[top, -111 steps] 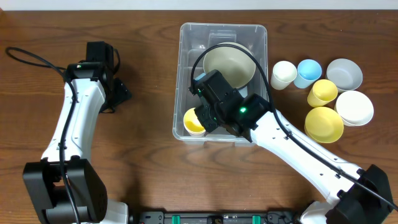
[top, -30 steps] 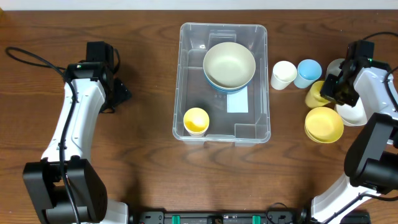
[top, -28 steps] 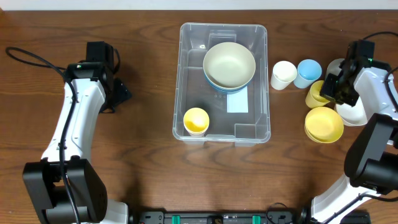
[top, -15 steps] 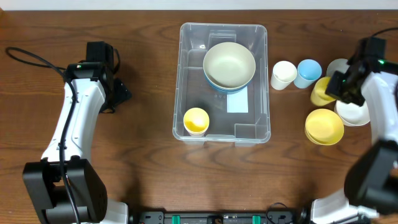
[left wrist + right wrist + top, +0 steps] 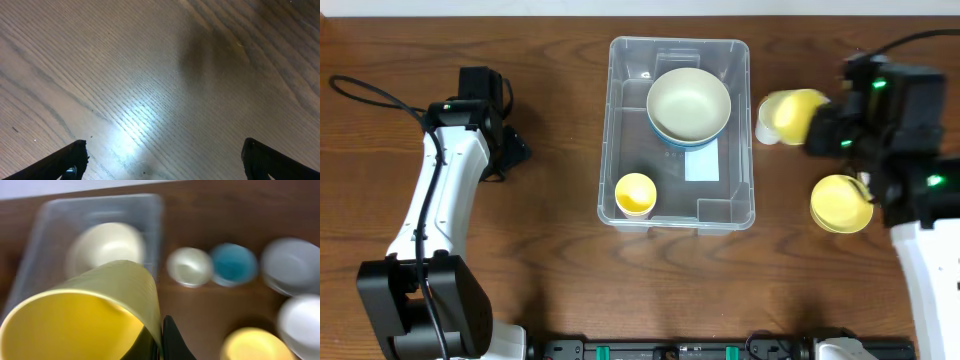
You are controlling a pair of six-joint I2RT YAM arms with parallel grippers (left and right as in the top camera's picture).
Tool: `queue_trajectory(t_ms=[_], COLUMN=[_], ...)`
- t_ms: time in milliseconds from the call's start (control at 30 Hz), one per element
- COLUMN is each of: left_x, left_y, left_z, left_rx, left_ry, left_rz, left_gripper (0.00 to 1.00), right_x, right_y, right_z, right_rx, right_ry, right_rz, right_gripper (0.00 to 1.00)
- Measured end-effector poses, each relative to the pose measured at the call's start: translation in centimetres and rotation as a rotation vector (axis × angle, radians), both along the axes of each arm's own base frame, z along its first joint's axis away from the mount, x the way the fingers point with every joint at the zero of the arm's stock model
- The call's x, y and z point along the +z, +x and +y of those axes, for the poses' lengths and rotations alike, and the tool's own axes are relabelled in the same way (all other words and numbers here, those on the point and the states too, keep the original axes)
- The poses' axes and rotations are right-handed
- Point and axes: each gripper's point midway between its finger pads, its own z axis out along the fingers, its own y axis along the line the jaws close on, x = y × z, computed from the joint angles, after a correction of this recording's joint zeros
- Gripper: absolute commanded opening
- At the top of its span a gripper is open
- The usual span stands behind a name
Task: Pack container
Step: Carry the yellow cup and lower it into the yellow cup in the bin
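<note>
The container (image 5: 613, 120) is sitting in the middle of the table (image 5: 560, 280). A cream bowl (image 5: 688, 103) is resting in a blue bowl (image 5: 667, 137) in its far half. A white label (image 5: 702, 162) is lying on its base. One yellow cup (image 5: 635, 193) is standing in its near-left corner.

The right gripper (image 5: 817, 128) is clamping a held cup (image 5: 792, 112), also yellow. The cup is hanging just right of the container's right wall and is not touching it. From overhead it is covering most of a white cup (image 5: 765, 122). The container is therefore lying to the left of these fingers, near but apart. In the blurred right wrist view a dark finger (image 5: 172, 341) is pressing on the held cup's wall, with the cup's mouth turned toward the camera. Beyond the cup, the container's wall is showing to the left. The white cup, a blue cup (image 5: 232, 262), a grey bowl (image 5: 290, 262) and a white bowl (image 5: 300, 320) are lining up to the right. A yellow bowl (image 5: 840, 202) is sitting nearer the robot.

The left gripper (image 5: 513, 150) is hanging over bare wood, well to the left of the container. Its fingers (image 5: 70, 159) are standing wide apart with nothing between them. The container is not appearing in the left wrist view.
</note>
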Motion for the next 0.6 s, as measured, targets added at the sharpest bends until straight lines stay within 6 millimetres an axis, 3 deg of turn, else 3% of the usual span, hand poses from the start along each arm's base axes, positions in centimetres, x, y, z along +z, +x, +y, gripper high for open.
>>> queue_trajectory(t_ms=[167, 267, 433, 600], left_x=[0.0, 0.0, 0.0, 0.0], left_y=[0.0, 0.0, 0.0, 0.0], left_z=[0.0, 0.0, 0.0, 0.0], left_rx=[0.0, 0.0, 0.0, 0.0], left_ry=[0.0, 0.0, 0.0, 0.0], left_rz=[0.0, 0.0, 0.0, 0.0], left_gripper=[0.98, 0.98, 0.98, 0.98], right_x=[0.5, 0.0, -3.3, -7.7], right_y=[-1.4, -2.0, -2.5, -2.8], right_z=[8.7, 12.3, 17.5, 21.0], right_rx=[0.269, 0.372, 0.498, 0.571], right_ry=[0.007, -0.001, -0.044, -0.09], right_rz=[-0.041, -0.042, 0.014, 0.107], right_gripper=[0.01, 0.01, 0.01, 0.01])
